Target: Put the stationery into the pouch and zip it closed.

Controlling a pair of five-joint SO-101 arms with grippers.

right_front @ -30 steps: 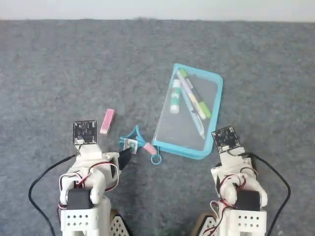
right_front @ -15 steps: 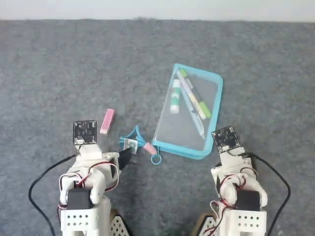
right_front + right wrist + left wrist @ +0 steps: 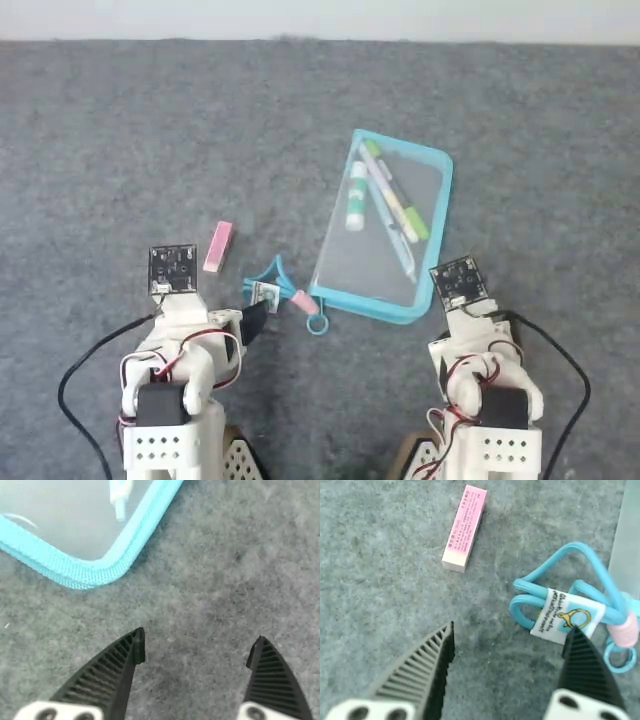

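Observation:
A clear pouch (image 3: pixel 385 235) with turquoise trim lies right of centre, holding a glue stick (image 3: pixel 355 197) and pens (image 3: pixel 398 205). Its turquoise strap with a white tag (image 3: pixel 560 617) and a ring (image 3: pixel 317 324) trails off its near left corner. A pink eraser (image 3: pixel 218 246) (image 3: pixel 465 528) lies loose on the mat, left of the strap. My left gripper (image 3: pixel 512 637) hovers open near the front, with the tag by one fingertip and the eraser farther out. My right gripper (image 3: pixel 200 647) is open over bare mat just short of the pouch's corner (image 3: pixel 85 572).
Grey felt mat (image 3: pixel 120 150) covers the table, with a pale wall strip along the far edge. Both arm bases (image 3: pixel 170 420) stand at the near edge.

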